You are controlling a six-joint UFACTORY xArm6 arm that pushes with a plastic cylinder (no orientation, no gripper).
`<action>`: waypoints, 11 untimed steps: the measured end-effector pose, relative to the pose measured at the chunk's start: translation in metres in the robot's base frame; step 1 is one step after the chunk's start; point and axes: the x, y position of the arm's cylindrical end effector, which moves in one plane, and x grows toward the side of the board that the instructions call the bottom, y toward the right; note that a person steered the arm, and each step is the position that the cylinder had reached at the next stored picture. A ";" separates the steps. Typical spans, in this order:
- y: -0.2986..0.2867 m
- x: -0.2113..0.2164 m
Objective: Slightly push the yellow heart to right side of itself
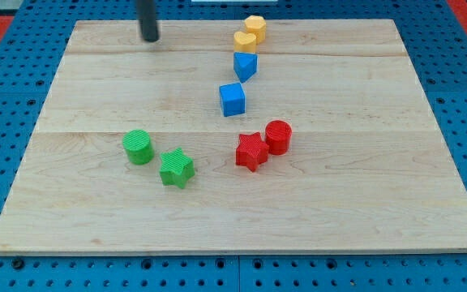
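Two yellow blocks sit close together at the view's top centre. The lower one (246, 40) looks like the yellow heart. The upper one (255, 27) is a blocky yellow piece touching it. My tip (150, 38) rests on the wooden board (363, 186) near its top edge. It is well to the view's left of the yellow heart, with a wide gap between them, and touches no block.
A blue wedge-like block (246, 65) lies just below the yellow heart, with a blue cube (233, 99) below that. A red star (251, 151) and a red cylinder (278, 136) touch at centre. A green cylinder (139, 147) and a green star (177, 168) lie lower left.
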 end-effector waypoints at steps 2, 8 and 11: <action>0.034 0.025; 0.148 -0.021; 0.089 0.095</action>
